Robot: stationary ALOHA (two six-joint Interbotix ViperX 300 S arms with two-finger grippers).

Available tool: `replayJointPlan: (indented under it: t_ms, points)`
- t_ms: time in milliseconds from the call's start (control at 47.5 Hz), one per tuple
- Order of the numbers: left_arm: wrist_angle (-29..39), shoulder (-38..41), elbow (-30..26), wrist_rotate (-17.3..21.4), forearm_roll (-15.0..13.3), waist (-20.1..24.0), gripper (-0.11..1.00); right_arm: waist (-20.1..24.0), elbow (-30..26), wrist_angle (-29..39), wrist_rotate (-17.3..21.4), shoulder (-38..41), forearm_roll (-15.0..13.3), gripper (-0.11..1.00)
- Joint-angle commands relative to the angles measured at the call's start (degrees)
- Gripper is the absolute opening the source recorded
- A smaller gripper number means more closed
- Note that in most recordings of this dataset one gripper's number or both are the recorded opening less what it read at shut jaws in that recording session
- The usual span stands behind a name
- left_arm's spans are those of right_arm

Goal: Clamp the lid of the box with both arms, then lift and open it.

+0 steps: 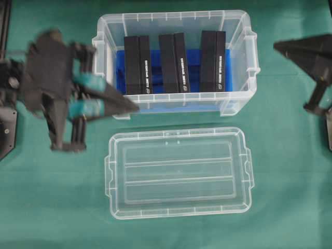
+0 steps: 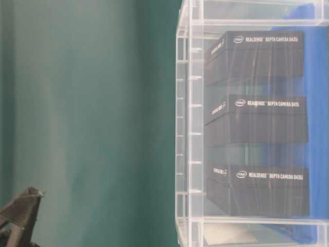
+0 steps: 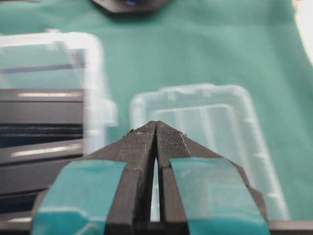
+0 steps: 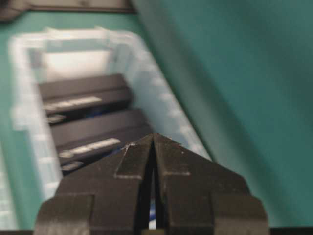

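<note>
2 grippers, both pinched closed on nothing: my left [image 1: 129, 106] by the box's [image 1: 236, 101] front-left corner, my right [image 1: 280, 46] beside its right end. The lid [image 1: 179, 174] lies flat before the box.

The left arm [image 1: 52, 98] reached in from the left edge of the overhead view, blurred, its lattice frame lying roughly level and its wedge pointing right. Teal tape bands [image 3: 205, 188] wrapped both fingers behind the tips. The left gripper [image 3: 156, 128] had its jaws pressed together at the tips, only a thin slit showing further back, with nothing between them.

The right arm [image 1: 311, 65] sat at the right edge, its wedge pointing left. The right gripper [image 4: 153, 139] was likewise closed, tips meeting, nothing held between the jaws. Its fingers [image 4: 132, 161] were bare black, without tape. In the table-level view only one dark wedge tip [image 2: 23, 208] showed, low at the left corner.
</note>
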Motion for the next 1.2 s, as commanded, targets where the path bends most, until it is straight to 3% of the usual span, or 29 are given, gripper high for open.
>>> replayJointPlan:
  t_ms: [0, 210, 568, 883, 1178]
  points:
    - [-1.6, -2.7, 0.5, 0.1, 0.0, 3.1, 0.01, -3.9, 0.1, -0.5, 0.1, -0.2, -1.1, 0.0]
    - [-4.8, -6.6, 4.4, 1.1, -0.1, 9.8, 0.01, -11.6, 2.4, -3.1, 0.2, -0.4, -1.8, 0.0]
    - [-8.4, -8.0, 8.9, 3.6, -1.0, 15.5, 0.01, -23.8, 8.7, -14.7, 0.6, -2.5, -1.5, 0.0]
    - [-10.2, -8.0, 11.8, 3.6, -1.1, 16.4, 0.01, -28.6, 11.6, -21.4, 0.6, -2.6, -1.1, 0.0]
    - [-13.6, -8.0, 14.4, 3.6, -1.1, 16.7, 0.01, -29.7, 13.2, -24.8, 0.7, -2.5, 0.0, 0.0]
